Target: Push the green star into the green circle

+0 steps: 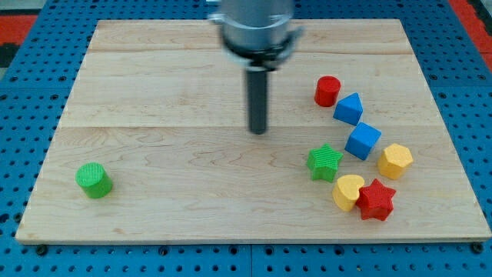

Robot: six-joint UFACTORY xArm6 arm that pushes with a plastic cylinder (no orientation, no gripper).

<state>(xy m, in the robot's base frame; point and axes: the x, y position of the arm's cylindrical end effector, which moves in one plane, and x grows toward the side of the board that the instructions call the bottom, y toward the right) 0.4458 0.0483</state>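
Note:
The green star [324, 162] lies on the wooden board [177, 192] at the view's right, beside a cluster of other blocks. The green circle [94, 180] is a small green cylinder near the board's lower left corner, far from the star. My tip [258, 131] is the lower end of the dark rod hanging from the grey arm head at the view's top centre. It stands up and to the left of the green star, with a gap between them, touching no block.
Around the green star lie a red cylinder [327, 91], a blue triangular block [348, 108], a blue cube [362, 141], a yellow hexagon [395, 161], a yellow heart [348, 191] and a red star [376, 200]. A blue pegboard [23, 92] surrounds the board.

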